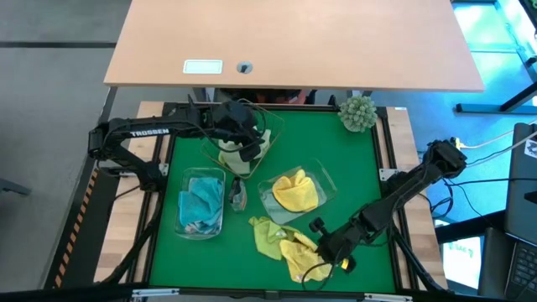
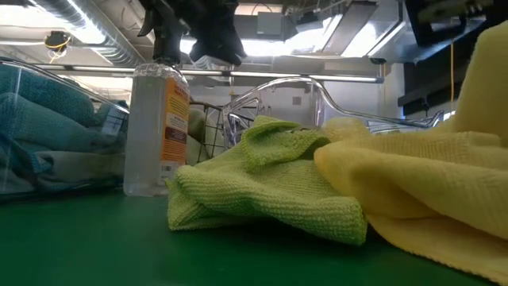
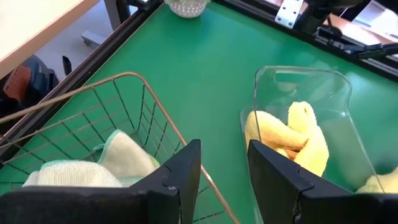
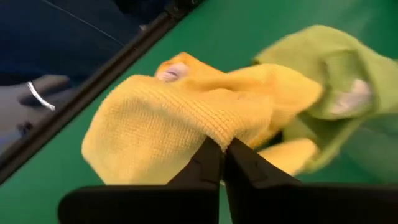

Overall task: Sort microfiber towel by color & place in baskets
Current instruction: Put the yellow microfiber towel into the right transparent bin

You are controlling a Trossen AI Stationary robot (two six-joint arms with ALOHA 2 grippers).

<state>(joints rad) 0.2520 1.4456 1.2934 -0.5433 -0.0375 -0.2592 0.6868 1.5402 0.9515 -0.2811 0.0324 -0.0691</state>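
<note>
My right gripper [image 1: 325, 249] is shut on a yellow towel [image 1: 299, 256] near the table's front edge. A lime green towel [image 1: 267, 232] lies on the mat, touching the yellow one; both show in the low view, lime green [image 2: 270, 183] and yellow [image 2: 429, 191]. My left gripper [image 3: 225, 155] is open and empty over the tan wire basket [image 1: 252, 126], which holds a cream-white towel [image 3: 106, 165]. One clear basket [image 1: 179, 220] holds teal towels [image 1: 201, 201]. The other clear basket [image 1: 327, 180] holds a yellow towel [image 1: 295, 193]. My right gripper pinches a raised fold of the yellow towel [image 4: 217, 127] between its two fingers [image 4: 208, 163]. The fingers come slanting down from the table's right side. Part of the towel rises toward the gripper [image 2: 488, 79], and the rest lies on the mat against the lime green towel.
A clear bottle with an orange label [image 2: 156, 131] stands between the two clear baskets [image 1: 237, 195]. A fuzzy grey-green plant ball [image 1: 358, 113] sits at the far right corner. Bare green mat lies at the right side [image 1: 361, 168].
</note>
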